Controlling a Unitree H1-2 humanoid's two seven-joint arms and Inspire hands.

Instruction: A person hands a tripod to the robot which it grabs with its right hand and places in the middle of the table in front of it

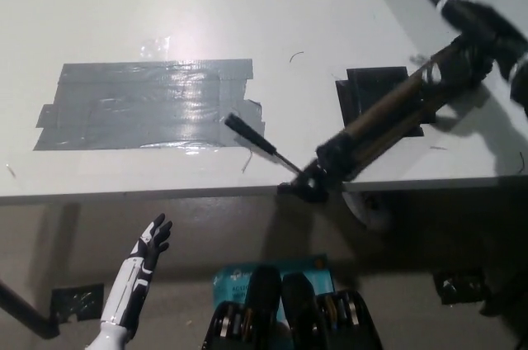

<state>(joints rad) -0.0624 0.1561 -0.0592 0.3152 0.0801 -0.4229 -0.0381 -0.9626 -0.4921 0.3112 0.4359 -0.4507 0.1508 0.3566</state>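
The right hand (487, 24) is open by the folded tripod's leg end, above the table's right edge. The tripod slants down toward the table's front edge; its head sits at that edge, with the handle reaching over the white table (247, 3) toward the grey tape patch (140, 102). The left hand (153, 243) rests below the front edge, fingers spread, empty.

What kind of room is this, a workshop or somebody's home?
Most likely a lab or test space, not a home. A plain white table carries a patch of grey tape and a small black square, like test markers. The robot's right hand is open above it, by a tripod; the floor below has a teal box and black equipment on it.
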